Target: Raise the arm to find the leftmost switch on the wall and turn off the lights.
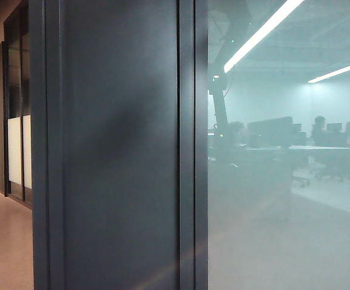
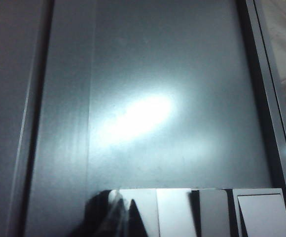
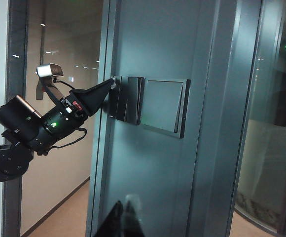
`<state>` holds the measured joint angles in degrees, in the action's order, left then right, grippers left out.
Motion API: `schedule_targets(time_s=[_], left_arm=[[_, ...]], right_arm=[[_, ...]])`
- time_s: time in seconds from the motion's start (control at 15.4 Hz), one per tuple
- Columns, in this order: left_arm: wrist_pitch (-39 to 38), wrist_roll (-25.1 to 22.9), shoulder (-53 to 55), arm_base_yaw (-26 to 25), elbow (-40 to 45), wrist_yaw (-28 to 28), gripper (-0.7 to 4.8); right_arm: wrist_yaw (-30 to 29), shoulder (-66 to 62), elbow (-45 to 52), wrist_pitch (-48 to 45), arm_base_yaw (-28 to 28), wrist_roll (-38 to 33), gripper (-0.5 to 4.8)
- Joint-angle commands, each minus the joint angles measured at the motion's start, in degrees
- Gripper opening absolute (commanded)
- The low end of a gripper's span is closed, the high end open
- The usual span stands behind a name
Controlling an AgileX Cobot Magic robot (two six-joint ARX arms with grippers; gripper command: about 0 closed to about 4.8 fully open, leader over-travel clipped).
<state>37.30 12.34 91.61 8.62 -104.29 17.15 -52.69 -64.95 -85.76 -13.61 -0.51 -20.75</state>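
My left pincer [image 3: 112,82] is raised against the dark grey wall panel [image 3: 153,163], its black fingers drawn together to a point whose tip touches the outermost rocker, the leftmost switch [image 3: 117,98], of the switch plate [image 3: 148,105] mounted there; that is how my right wrist view shows it, with my left arm [image 3: 32,131] reaching in from the corridor side, a green light glowing on its body and its small wrist camera [image 3: 50,70] riding above. In my left wrist view the same pincer [image 2: 114,210] appears as dark, tapering fingers lying over the end rocker [image 2: 142,212] of the row, the next rocker [image 2: 173,212] just beside it, and a bright reflection [image 2: 140,116] glaring on the panel beyond. My right pincer [image 3: 125,217] hangs apart from the wall, its two fingers close together and gripping nothing, aimed toward the panel. The exterior view shows the dark panel [image 1: 120,151] and a glass partition [image 1: 283,211], in which the blurred silhouette of an arm [image 1: 220,109] stands tall beside office monitors [image 1: 271,130] on a tabletop [image 1: 320,148], under lit ceiling strips [image 1: 262,33].
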Motion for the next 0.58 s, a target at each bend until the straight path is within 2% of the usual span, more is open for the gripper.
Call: schedule_targets(time_s=[0.06,0.32,0.39,0.45,0.52,0.58], left_arm=[[-2.1,0.3,-2.3,0.0,-0.1,-0.1,-0.05],[-14.9,0.2,-10.4,0.0,-0.1,1.1,-0.05],[-20.9,-0.3,-13.4,0.0,0.0,1.3,-0.05],[-28.4,-2.2,-16.4,0.0,0.0,1.3,-0.05],[-40.4,-8.0,-20.8,0.0,0.0,0.8,-0.05],[-46.6,-10.3,-23.0,0.0,0.0,0.6,-0.06]], right_arm=[[0.2,0.3,-0.2,-2.6,0.0,-0.3,-0.01],[0.2,0.3,-0.2,-3.5,0.0,-0.3,-0.01],[0.2,0.3,-0.2,-3.6,0.0,-0.3,-0.01],[0.2,0.3,-0.2,-3.6,0.0,-0.3,-0.01],[0.2,0.3,-0.2,-3.6,0.0,-0.3,-0.01],[0.2,0.3,-0.2,-3.6,0.1,-0.3,-0.01]])
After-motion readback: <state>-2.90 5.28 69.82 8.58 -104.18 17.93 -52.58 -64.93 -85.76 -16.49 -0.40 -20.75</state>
